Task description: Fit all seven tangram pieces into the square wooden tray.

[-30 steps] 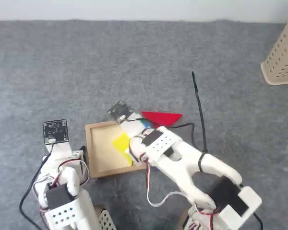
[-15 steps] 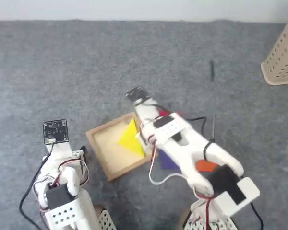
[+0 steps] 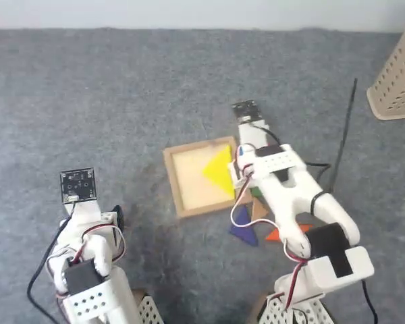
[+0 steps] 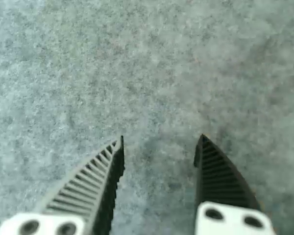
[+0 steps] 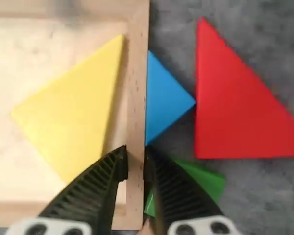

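The square wooden tray (image 3: 177, 183) lies near the middle of the table (image 3: 121, 88), turned a little askew so that no side runs parallel to the table's far edge. Being square, it has no long axis. The right hand (image 5: 135, 151) is clenched on the tray's wall, with one finger inside and one outside the rim.

The yellow triangle (image 5: 73, 127) lies flat in the tray. Its long edge runs along the gripped wall and its right-angle corner points toward the tray's middle. Outside that same wall, the blue triangle (image 5: 164, 100) sets its long edge against the wood, its tip pointing away toward the red triangle (image 5: 235, 112). One short edge of the red triangle runs parallel to the wall, and its long edge slants away. A green piece (image 5: 203, 178) lies partly hidden under the outer finger.

In the high view, a purple piece (image 3: 244, 228) and an orange piece (image 3: 275, 235) lie on the table just past the tray's near corner, close to the right arm (image 3: 290, 196).

The left hand (image 4: 160, 139) is released, its fingers spread over bare surface, well apart from the tray.

The table is covered in grey carpet-like felt. A pale wall (image 3: 189, 13) runs behind it, a beige slotted basket (image 3: 398, 74) stands at the far right, and a black cable (image 3: 342, 138) trails beside the right arm.
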{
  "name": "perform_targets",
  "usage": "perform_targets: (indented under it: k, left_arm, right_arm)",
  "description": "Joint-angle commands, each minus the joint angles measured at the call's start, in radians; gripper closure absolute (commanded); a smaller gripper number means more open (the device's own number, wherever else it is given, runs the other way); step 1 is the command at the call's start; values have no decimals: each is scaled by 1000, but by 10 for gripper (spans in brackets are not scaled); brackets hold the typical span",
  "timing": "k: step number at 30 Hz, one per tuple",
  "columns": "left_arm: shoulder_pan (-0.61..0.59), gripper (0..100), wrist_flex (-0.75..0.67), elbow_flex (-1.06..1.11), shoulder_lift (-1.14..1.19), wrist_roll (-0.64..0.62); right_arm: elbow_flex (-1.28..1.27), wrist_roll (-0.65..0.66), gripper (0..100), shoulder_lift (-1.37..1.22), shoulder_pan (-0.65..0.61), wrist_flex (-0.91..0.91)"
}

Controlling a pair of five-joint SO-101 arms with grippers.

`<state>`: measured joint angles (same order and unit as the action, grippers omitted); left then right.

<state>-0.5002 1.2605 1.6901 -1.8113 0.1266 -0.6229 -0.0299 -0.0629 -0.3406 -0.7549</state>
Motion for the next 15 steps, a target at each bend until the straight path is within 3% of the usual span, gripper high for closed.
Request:
perform_targets:
  k: [1, 4, 10, 15]
  left_arm:
    - [2, 775, 3, -5, -11, -9]
    - [2, 775, 3, -5, -11, -9]
    - [2, 775, 3, -5, -11, -9]
    - [2, 775, 3, -5, -11, -9]
  right_arm:
    - [57, -12, 989, 7, 42, -5]
    - [63, -8, 971, 12, 21, -13]
    - [64, -8, 832, 111, -19, -87]
    - [64, -8, 844, 262, -39, -147]
